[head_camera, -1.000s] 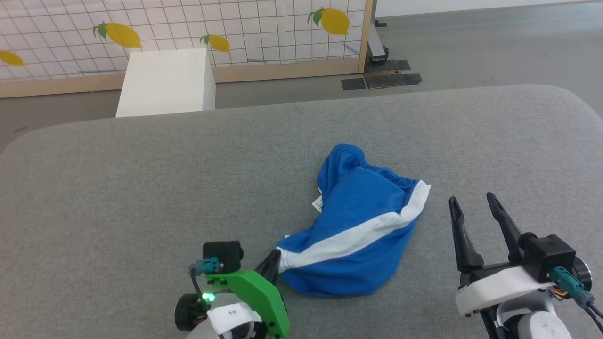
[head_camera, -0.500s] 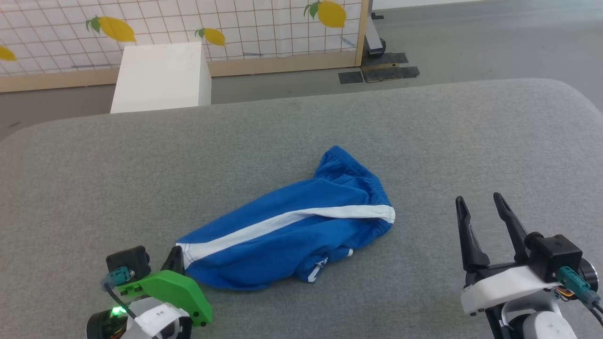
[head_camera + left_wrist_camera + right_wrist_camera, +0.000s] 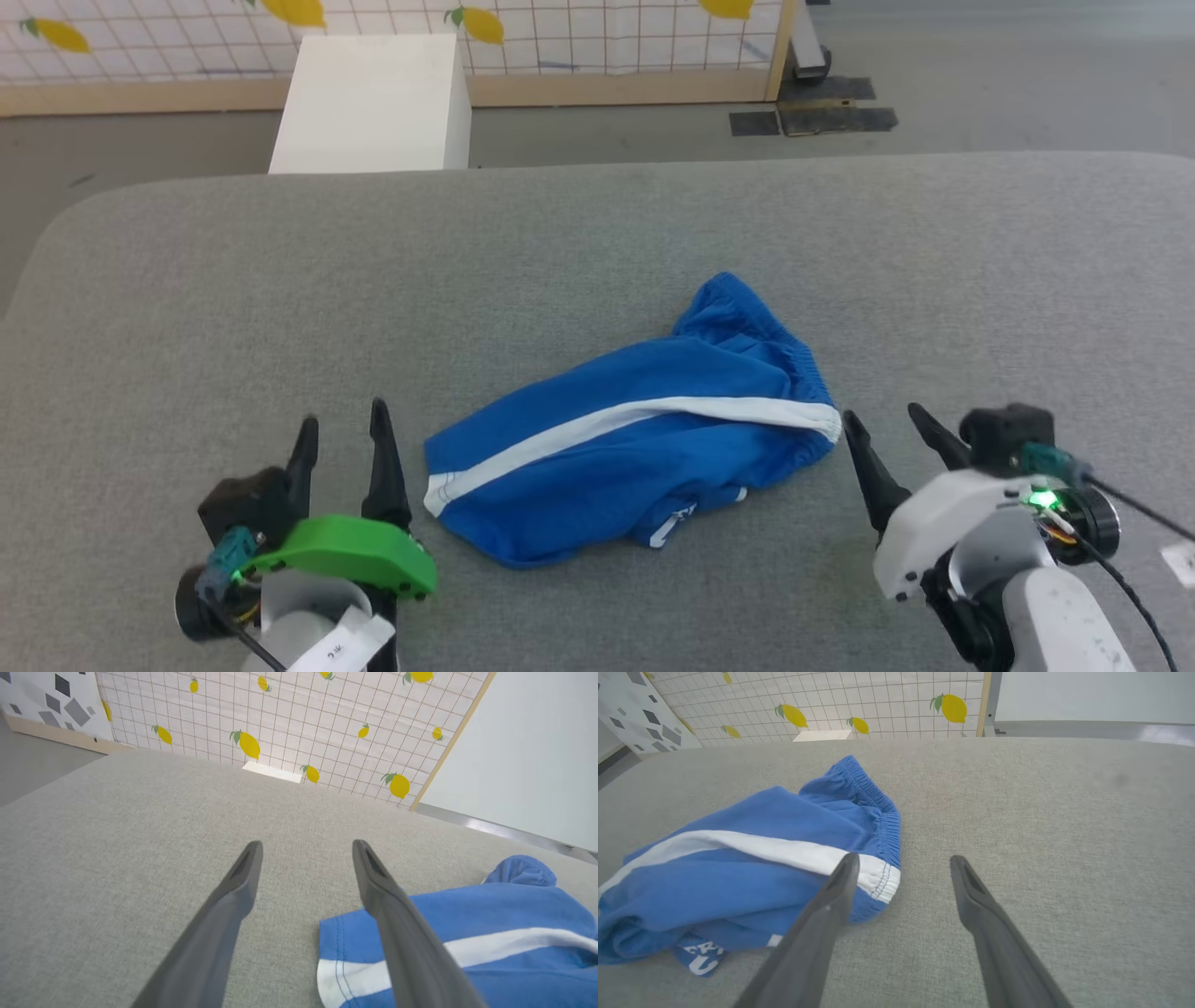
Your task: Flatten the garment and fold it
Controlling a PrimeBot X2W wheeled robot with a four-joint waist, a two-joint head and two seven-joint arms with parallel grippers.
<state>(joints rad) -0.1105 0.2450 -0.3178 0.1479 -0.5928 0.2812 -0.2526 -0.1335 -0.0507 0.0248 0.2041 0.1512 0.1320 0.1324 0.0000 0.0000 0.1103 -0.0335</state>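
Head view: garment (image 3: 611, 457) print (image 3: 684, 516) half-hidden

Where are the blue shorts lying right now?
In the head view the shorts lie bunched on the grey table, between the left gripper and the right gripper.

Left gripper (image 3: 343, 417): two long dark fingers (image 3: 383, 467) spread wide, nothing between them, pointing straight forward. Green wrist cover (image 3: 345, 557) sits just behind the finger roots.

Right gripper (image 3: 882, 413): jaws likewise parted and empty, leaning forward and toward the left gripper. White wrist shell (image 3: 938, 518) sits behind them, with a lit green lamp (image 3: 1038, 501) beside it and a pale forearm (image 3: 1055, 616) trailing back.
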